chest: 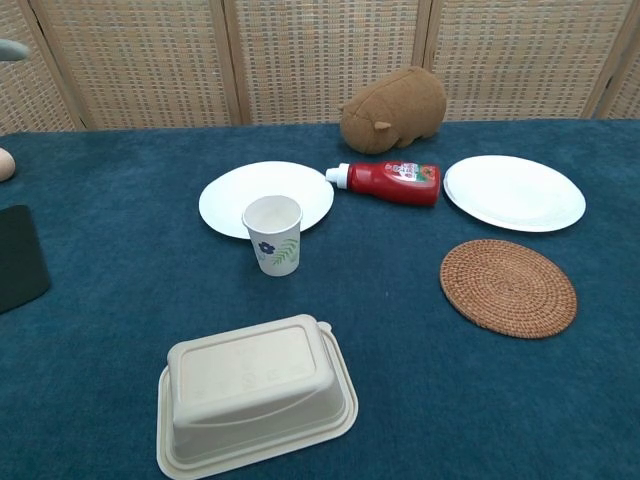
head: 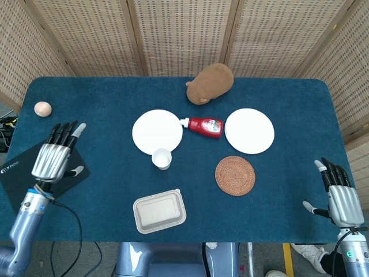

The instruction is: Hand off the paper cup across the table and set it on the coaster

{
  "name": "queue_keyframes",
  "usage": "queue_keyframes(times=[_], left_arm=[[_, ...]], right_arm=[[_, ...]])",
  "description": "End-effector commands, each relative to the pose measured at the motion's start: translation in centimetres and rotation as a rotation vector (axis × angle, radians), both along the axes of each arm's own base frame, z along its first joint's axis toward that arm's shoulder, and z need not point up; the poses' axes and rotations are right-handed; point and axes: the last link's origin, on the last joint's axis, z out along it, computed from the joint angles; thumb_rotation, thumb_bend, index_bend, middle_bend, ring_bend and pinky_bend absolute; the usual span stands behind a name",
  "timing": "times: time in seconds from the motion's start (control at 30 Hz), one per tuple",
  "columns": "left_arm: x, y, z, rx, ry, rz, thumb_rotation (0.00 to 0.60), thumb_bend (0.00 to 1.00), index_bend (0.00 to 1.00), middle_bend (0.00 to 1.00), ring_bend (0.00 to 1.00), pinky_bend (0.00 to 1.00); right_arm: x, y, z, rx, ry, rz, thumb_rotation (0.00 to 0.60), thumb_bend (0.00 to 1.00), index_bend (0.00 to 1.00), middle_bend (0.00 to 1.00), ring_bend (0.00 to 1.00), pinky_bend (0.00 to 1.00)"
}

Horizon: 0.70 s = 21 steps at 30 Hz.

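Left hand (head: 53, 158): at the table's left edge, above the black mat (head: 40, 167); fingers straight and spread, holding nothing. Forearm runs down and out of the bottom-left corner of the head view.

Right hand (head: 338, 195): over the table's right edge, near its front corner; fingers extended and apart, thumb out to the side, empty. Wrist cut off at the bottom of the head view.

Paper cup (chest: 273, 234): upright on the blue tablecloth (head: 104, 115), just in front of the left white plate (head: 157, 131), well apart from both hands. Floral print on its side shows in the chest view only.

Coaster (chest: 508, 286): round, woven, bare, to the right of the cup and in front of the right white plate (chest: 514, 191).

Ketchup bottle (chest: 388, 181): on its side between the two plates, cap toward the left plate.

Plush animal (head: 210, 83): brown, behind the bottle, near the far edge.

Lidded food container (chest: 256, 391): closed, near the front edge.

Egg-like object (head: 42, 108): far left; whole in the head view, a sliver at the frame edge in the chest view.

View differences: the head view shows both hands. In the chest view a pale tip at the top-left edge may belong to the left hand; too little is visible to tell. The mat is cropped there to one corner.
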Motion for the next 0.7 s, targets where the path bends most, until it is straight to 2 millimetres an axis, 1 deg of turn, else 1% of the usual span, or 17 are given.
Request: queue_keyframes(times=[0.03, 0.27, 0.43, 0.47, 0.57, 0.7], left_arm=[[-3.6, -2.9, 0.7, 0.047, -0.010, 0.012, 0.600, 0.06, 0.00, 0.00, 0.00, 0.00], [-8.2, -7.6, 1.8, 0.127, -0.012, 0.072, 0.600, 0.07, 0.00, 0.00, 0.00, 0.00], [-10.4, -10.3, 2.5, 0.175, -0.006, 0.094, 0.600, 0.07, 0.00, 0.00, 0.00, 0.00], [-10.8, -10.9, 2.8, 0.189, -0.009, 0.102, 0.600, 0.07, 0.00, 0.00, 0.00, 0.00], [-11.4, -11.5, 3.1, 0.202, -0.015, 0.107, 0.600, 0.07, 0.00, 0.00, 0.00, 0.00], [-12.0, -11.8, 3.3, 0.202, -0.021, 0.115, 0.600, 0.07, 0.00, 0.00, 0.00, 0.00]], right_arm=[[0.3, 0.0, -0.2, 0.004, 0.010, 0.009, 0.600, 0.01, 0.00, 0.00, 0.00, 0.00], [1.1, 0.1, -0.7, 0.011, 0.027, 0.038, 0.600, 0.02, 0.00, 0.00, 0.00, 0.00], [2.1, -0.1, -1.8, 0.044, 0.035, 0.061, 0.600, 0.02, 0.00, 0.00, 0.00, 0.00], [2.8, -0.6, -2.3, 0.060, 0.034, 0.081, 0.600, 0.02, 0.00, 0.00, 0.00, 0.00], [4.4, -1.5, -2.9, 0.076, 0.038, 0.124, 0.600, 0.02, 0.00, 0.00, 0.00, 0.00], [8.3, -3.5, -3.7, 0.111, 0.046, 0.222, 0.600, 0.02, 0.00, 0.00, 0.00, 0.00]])
